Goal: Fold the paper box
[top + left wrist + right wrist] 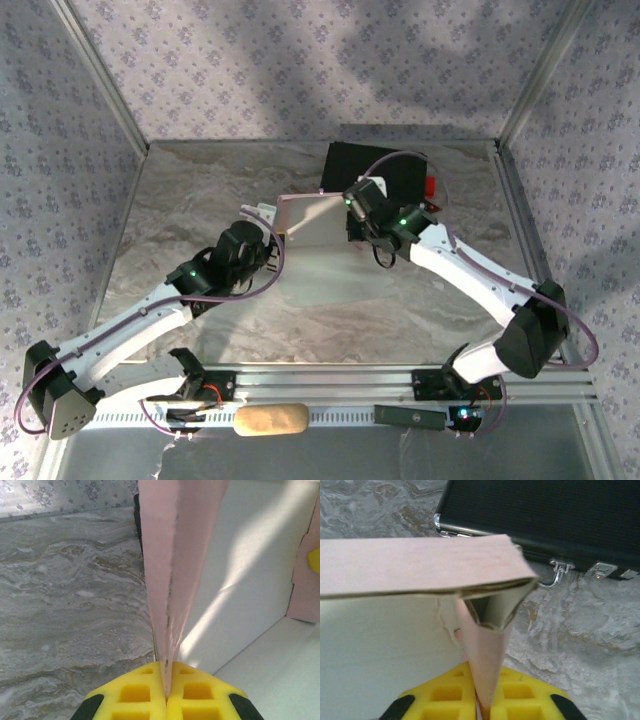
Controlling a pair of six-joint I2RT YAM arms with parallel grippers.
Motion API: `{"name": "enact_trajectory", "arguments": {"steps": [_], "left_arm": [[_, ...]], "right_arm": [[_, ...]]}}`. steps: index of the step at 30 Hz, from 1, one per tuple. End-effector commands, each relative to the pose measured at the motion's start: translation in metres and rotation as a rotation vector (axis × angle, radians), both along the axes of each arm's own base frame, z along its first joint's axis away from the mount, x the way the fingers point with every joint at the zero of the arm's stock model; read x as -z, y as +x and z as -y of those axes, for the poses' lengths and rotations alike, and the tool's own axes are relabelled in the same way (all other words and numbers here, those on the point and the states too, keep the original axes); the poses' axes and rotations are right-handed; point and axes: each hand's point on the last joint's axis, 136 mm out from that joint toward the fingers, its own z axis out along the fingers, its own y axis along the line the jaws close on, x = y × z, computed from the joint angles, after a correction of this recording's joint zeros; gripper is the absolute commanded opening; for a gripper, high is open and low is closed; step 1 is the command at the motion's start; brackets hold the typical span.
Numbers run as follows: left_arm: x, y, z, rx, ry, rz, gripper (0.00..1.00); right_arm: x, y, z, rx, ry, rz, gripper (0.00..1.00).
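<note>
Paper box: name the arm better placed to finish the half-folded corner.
Right, probably. The right end effector pinches the paper box directly under the open, half-folded corner, near the black case. The left end effector is clamped on a plain upright wall, better used as an anchor.

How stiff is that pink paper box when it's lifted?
Probably light and bendy: the paper box is thin card, gaping at its folded corner. It likely creases easily, judging by the worn fold pinched in the left claw.

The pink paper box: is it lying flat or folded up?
Partly folded. The paper box has pink walls standing up from its white floor, each pinched between yellow jaws in a wrist view.
</note>
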Motion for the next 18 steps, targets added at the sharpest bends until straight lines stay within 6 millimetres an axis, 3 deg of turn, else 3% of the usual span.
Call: {"name": "enact_trajectory", "arguments": {"steps": [1,6,18], "left_arm": [[-0.03,-0.003,0.014,0.06,-0.163,0.032,0.0],[-0.033,-0.003,0.011,0.062,-0.181,0.031,0.0],[-0.037,-0.002,0.014,0.07,-0.176,0.034,0.0]], "right_arm": [[-0.01,0.005,-0.014,-0.125,0.196,0.003,0.19],[-0.007,-0.003,-0.017,-0.233,0.286,-0.012,0.27],[-0.002,-0.001,-0.009,-0.242,0.321,-0.007,0.35]]}}
